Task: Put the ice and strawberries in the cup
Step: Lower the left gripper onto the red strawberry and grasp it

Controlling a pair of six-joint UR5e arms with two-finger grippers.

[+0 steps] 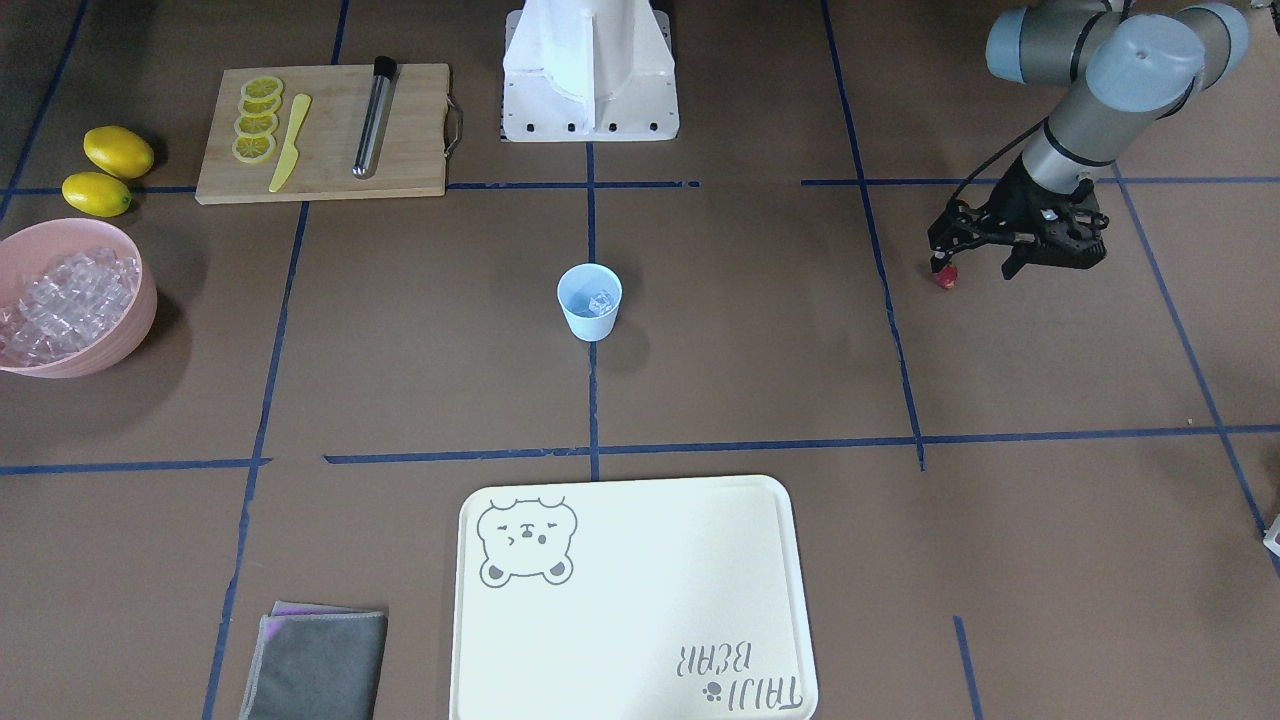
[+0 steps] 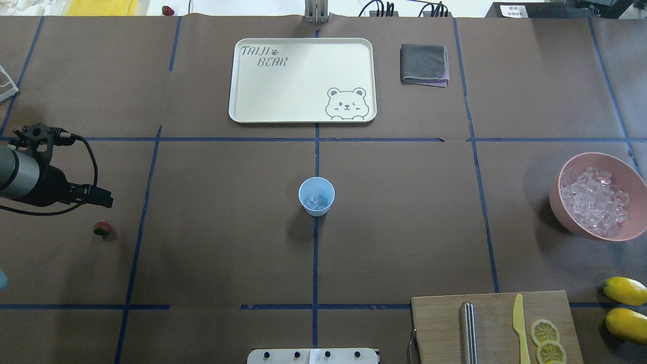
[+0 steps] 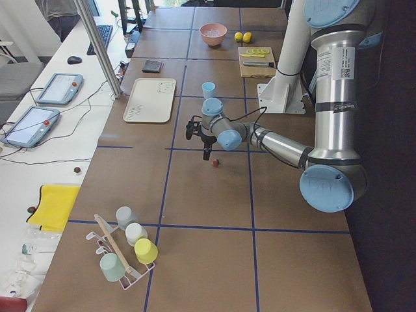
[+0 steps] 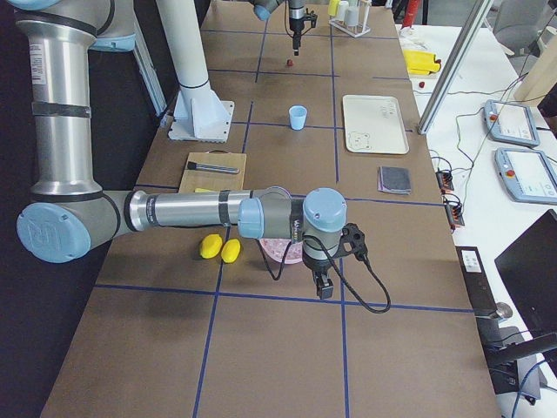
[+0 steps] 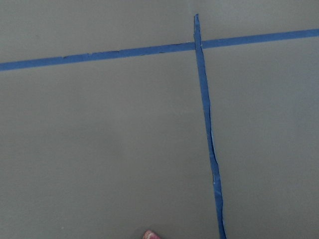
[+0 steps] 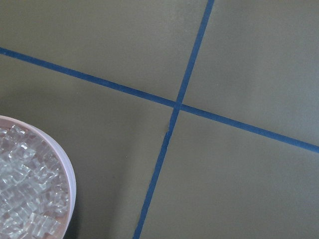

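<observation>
Where ice [image 1: 65,300] fills bowl [image 1: 138,322], lemons [image 1: 118,151] lie near.

Robotics lab, no question: here's a long table [image 2: 212,212] wrapped in brown paper and squared off with blue tape lines [image 2: 316,263]. At top centre of the front-facing view stands a white pedestal [image 1: 590,75] with bolt holes along its base. A grey-and-blue industrial arm [image 3: 335,97] fills the right side of the left-end view. Across on that view's left runs a white bench [image 3: 19,169] carrying two teach pendants [image 3: 60,88], a keyboard [image 3: 103,36] and a mouse [image 3: 75,60], with an aluminium post [image 3: 97,45] rising at the table's edge. Lower right in the right-end view sits a long black box.
</observation>
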